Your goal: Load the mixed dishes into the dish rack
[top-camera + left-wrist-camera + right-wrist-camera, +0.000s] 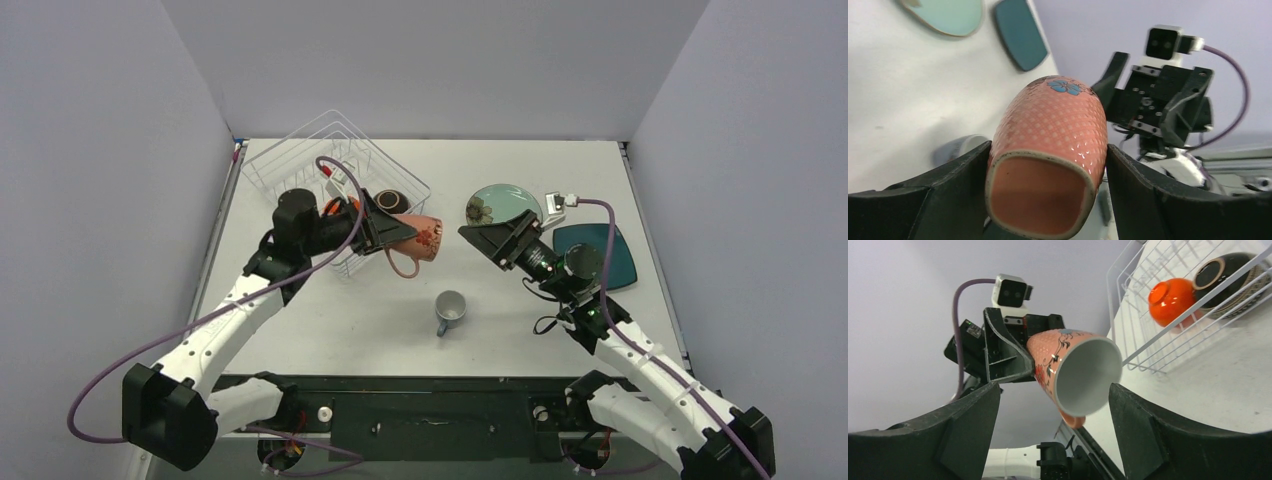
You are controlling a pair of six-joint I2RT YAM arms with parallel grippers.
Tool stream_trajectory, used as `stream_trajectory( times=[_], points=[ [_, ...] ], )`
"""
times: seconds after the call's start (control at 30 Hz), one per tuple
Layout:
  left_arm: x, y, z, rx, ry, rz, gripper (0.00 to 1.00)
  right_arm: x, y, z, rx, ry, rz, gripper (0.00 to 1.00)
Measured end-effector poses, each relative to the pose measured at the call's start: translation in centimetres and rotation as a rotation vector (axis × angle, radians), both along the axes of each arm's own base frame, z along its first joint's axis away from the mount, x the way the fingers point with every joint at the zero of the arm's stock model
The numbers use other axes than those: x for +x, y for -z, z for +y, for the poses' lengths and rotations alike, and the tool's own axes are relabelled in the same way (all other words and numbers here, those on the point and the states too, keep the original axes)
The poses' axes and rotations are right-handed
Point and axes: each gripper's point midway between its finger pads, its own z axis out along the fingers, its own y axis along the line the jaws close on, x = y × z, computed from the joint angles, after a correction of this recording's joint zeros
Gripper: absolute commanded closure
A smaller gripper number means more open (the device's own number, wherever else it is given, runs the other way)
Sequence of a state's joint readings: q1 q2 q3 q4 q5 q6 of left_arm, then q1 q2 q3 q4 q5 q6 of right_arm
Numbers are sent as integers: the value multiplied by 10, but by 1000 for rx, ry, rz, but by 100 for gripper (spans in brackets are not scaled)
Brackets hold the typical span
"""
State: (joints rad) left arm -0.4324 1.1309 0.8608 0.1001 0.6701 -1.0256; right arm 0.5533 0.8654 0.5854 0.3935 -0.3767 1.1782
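My left gripper is shut on the base end of the pink mug, which hangs on its side above the table beside the dish rack. Both fingers press the mug in the left wrist view. My right gripper stands open just right of the mug's mouth, apart from it. The orange-red bowl and brown bowl lie in the rack. On the table are the round pale-teal plate, the dark-teal plate and the grey-blue mug.
The rack sits at the back left, close to the left wall. The plates lie under and behind my right arm. The grey-blue mug stands upright between the two arms, towards the near edge.
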Motion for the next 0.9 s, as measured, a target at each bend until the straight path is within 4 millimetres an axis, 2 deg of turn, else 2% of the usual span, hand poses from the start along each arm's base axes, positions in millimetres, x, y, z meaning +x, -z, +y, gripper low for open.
stream_trajectory(
  times=[0.1,0.2,0.3,0.37,0.53,0.67,0.77,0.9],
  points=[
    [17,-2,21,120,-56,-44,100,6,0,-18,-22,54,-5,25],
    [40,-12,45,261,-124,-127,100,9,0,-34,-44,105,-15,25],
    [60,-16,67,408,-188,-203,100,7,1,-41,-61,122,-22,26],
    [73,-11,81,528,-229,-231,100,7,4,-43,-71,125,-16,27],
    [107,29,120,825,-330,-202,100,6,16,-43,-95,119,13,27],
    [121,66,149,1025,-374,-147,100,7,20,-44,-107,118,19,28],
    [127,81,160,1105,-383,-148,100,7,24,-45,-118,117,29,28],
    [126,100,161,1173,-338,-162,100,8,27,-48,-128,122,40,28]
  ],
)
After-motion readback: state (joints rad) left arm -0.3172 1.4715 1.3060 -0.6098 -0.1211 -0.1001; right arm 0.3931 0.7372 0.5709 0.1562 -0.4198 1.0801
